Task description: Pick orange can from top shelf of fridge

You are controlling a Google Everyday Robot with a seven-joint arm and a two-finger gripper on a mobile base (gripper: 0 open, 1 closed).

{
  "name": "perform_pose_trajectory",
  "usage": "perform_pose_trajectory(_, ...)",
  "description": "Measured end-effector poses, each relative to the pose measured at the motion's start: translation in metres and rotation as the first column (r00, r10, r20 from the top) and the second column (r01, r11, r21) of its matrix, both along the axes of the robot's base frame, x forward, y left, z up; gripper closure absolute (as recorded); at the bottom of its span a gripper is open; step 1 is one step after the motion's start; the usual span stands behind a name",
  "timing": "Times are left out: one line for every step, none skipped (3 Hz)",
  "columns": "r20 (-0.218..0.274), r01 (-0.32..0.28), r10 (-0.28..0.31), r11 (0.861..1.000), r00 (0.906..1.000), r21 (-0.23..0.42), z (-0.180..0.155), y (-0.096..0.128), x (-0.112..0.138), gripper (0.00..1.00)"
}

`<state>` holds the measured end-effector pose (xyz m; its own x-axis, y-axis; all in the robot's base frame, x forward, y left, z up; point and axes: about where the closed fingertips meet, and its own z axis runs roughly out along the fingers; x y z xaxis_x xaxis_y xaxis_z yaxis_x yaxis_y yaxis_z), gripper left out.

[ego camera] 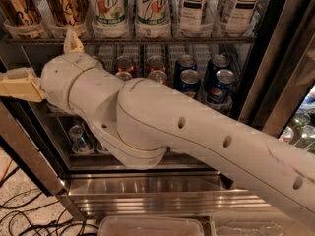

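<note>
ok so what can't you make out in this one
- Gripper, at the left below the top shelf: partly cut off by the left edge of the camera view.
- Left orange can and right orange can: lids cut off by the top edge.
- Rack of short soda cans: its left part is hidden behind the arm.

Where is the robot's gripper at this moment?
The gripper is at the camera view's left edge, below the top wire shelf, under the two tall copper-orange metallic cans.
</note>
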<state>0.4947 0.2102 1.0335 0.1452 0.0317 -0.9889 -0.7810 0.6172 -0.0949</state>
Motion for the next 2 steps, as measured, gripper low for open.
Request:
perform_pose_trajectory(0.0, 0.0, 0.0, 1.0, 1.0, 0.0, 0.0, 0.0, 0.0, 0.0)
perform_pose_trajectory(0.011, 0.013, -0.013, 1.0, 0.9998, 0.007, 0.0029, -0.0005, 0.0028, 0.0)
